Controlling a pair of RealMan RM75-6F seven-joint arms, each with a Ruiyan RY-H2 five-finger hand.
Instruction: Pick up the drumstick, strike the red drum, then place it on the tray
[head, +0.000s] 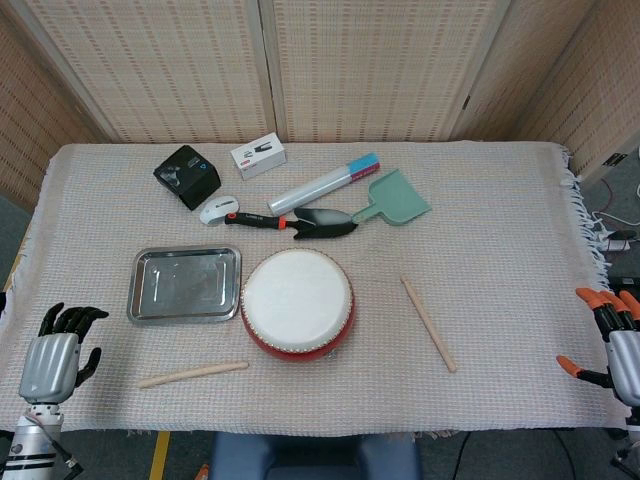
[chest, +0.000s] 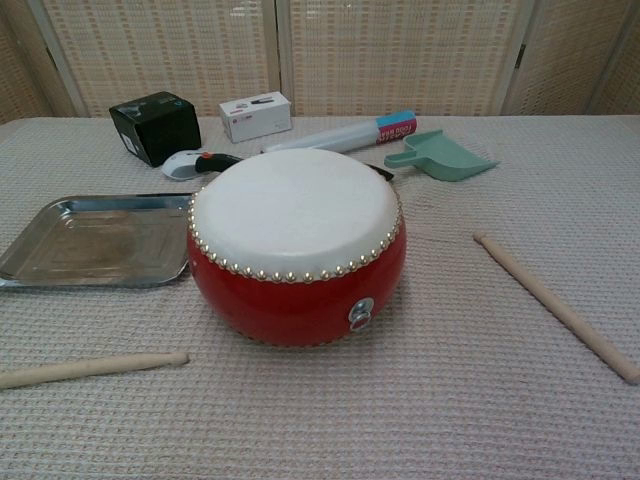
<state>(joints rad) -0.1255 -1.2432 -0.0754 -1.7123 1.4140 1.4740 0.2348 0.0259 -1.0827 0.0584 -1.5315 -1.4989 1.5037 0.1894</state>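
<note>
so, head view first: red drum (head: 297, 303) sits mid-table on the woven cloth (head: 500, 250), white skin up. steel tray (head: 185, 285) lies just left of the drum, nothing in it. one drumstick (head: 193, 374) lies flat in front of the drum, a bit to its left, running roughly left-right. a second drumstick (head: 428, 323) lies right of the drum, angled, near end pointing away from it. neither stick touches the drum or the tray. behind the drum: black-handled trowel (head: 300, 222), white mouse (head: 217, 210), rolled tube w/ blue-pink end (head: 325, 184), green scoop (head: 395, 200), black box (head: 187, 175), small white box (head: 258, 157). my left hand (head: 60, 350) hovers at the table edge, well left of the drum, fingers apart, holding nothing. my right hand (head: 618, 340) is at the edge well right of the drum, orange fingertips spread, empty too.

chest view: drum (chest: 297, 258) fills the centre, stud row round the rim, metal ring on the front. tray (chest: 95, 240) just left of it, close to the drum wall; can't tell if they touch. left stick (chest: 90, 368) lies in front-left of the drum, right stick (chest: 555, 305) off to its right. mouse (chest: 185, 165), tube (chest: 345, 135), scoop (chest: 440, 157) and both boxes (chest: 155, 125) (chest: 255, 115) show behind the drum. neither of my hands shows in this view.
</note>
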